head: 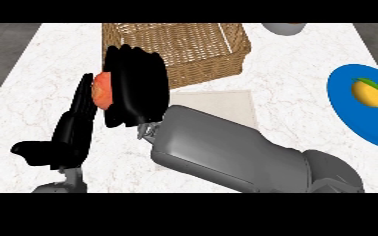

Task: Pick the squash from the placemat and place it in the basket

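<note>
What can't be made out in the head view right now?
- Squash: mostly hidden by the right robot hand curled round it; only an orange-red patch shows.
- Placemat: its lower part is covered by the right forearm.
- Blue plate: cut off by the right edge, as is the yellow item on it.
- Grey object at top: cut off by the upper band.
- Basket: its near-left corner is behind the right robot hand.

squash (101,90): mostly hidden behind the right hand (136,87); only an orange-red sliver shows at the hand's 9 o'clock side.
placemat (218,107): its 7 o'clock part is covered by the right forearm.
basket (188,45): its 8 o'clock corner is hidden by the right hand.
blue plate (354,115): cut off at the 3 o'clock edge.
grey vessel (284,28): cut off at 12 o'clock; kind cannot be told.
</note>
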Controlling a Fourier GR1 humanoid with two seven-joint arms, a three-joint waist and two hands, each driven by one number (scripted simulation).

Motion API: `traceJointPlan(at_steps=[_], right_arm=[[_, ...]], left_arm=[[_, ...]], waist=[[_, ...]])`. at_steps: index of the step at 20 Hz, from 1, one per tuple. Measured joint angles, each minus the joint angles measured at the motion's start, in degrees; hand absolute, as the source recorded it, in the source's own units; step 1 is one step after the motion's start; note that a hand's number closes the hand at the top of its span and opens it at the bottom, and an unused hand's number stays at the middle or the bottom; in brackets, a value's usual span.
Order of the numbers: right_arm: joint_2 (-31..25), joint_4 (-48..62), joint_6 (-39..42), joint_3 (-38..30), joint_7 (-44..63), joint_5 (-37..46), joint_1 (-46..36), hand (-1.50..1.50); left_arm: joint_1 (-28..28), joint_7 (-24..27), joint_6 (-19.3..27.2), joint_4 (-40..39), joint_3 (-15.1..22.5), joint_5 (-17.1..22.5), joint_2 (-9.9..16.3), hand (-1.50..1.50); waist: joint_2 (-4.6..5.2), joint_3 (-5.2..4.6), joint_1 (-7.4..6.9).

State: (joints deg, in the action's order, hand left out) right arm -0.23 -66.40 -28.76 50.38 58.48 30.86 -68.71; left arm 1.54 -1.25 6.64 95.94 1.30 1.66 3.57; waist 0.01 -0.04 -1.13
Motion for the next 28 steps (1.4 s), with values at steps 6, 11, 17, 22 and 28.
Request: traceJointPlan(at_steps=[6,11,17,22,28], right_arm=[[-0.3,5.6,1.7,-5.3,-5.2,-0.3,0.7,1.5],[-0.1,10.3,3.5,-7.7,-10.6,0.2,2.4,1.5],[0.1,17.3,4.7,-10.7,-19.0,0.7,4.3,1.5],[0.2,21.6,2.1,-12.7,-24.5,-0.5,6.0,1.5],[0.2,26.3,0.5,-15.1,-29.6,-3.0,5.7,1.5]], left_arm=[[-0.8,0.2,-0.7,0.4,-0.6,0.5,0.4,0.0],[-1.2,1.3,-0.9,-0.1,-0.7,0.4,0.1,0.0],[-0.1,0.8,-0.5,-0.6,-0.5,-0.1,-0.4,0.0],[-0.1,1.6,-0.4,-1.3,0.0,-0.7,-1.0,0.0],[-0.4,-1.1,-0.4,1.3,0.3,-0.7,-0.9,0.0]], waist=[[0.03,0.02,0.36],[0.08,0.02,0.37],[0.15,0.02,0.33],[0.22,0.03,0.01],[0.1,0.05,-0.22]])
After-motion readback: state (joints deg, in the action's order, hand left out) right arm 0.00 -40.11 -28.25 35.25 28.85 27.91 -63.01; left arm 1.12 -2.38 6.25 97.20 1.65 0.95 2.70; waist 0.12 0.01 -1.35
